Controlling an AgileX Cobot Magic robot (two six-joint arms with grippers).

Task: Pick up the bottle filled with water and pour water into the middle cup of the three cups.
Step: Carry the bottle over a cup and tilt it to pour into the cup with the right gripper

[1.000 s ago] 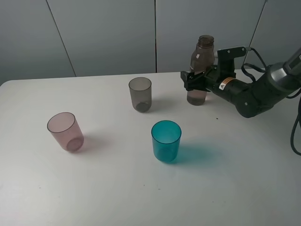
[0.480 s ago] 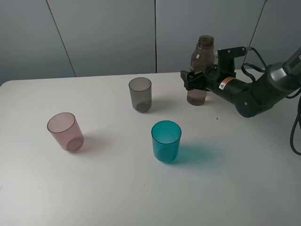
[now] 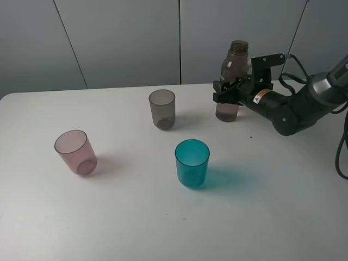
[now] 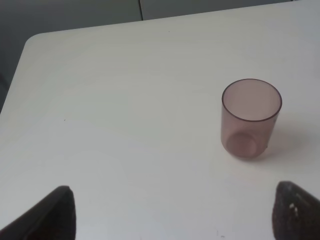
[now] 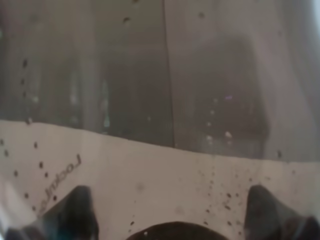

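The bottle (image 3: pixel 231 64) stands upright on the table (image 3: pixel 283 179), right of the middle cup (image 3: pixel 162 109) and well apart. The right gripper (image 3: pixel 227 92) appears clamped on its lower body; the wrist view is too close to confirm. The left gripper (image 4: pixel 175 212) hangs open. Risk: a loose grip lets the uncapped bottle tilt and spill during lift.

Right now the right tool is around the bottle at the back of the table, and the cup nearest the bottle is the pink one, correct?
Not quite. The right tool is around the bottle, but the cup nearest it is the smoky grey cup. The pink cup is the farthest of the three, out toward the front left. The exterior high view shows this.
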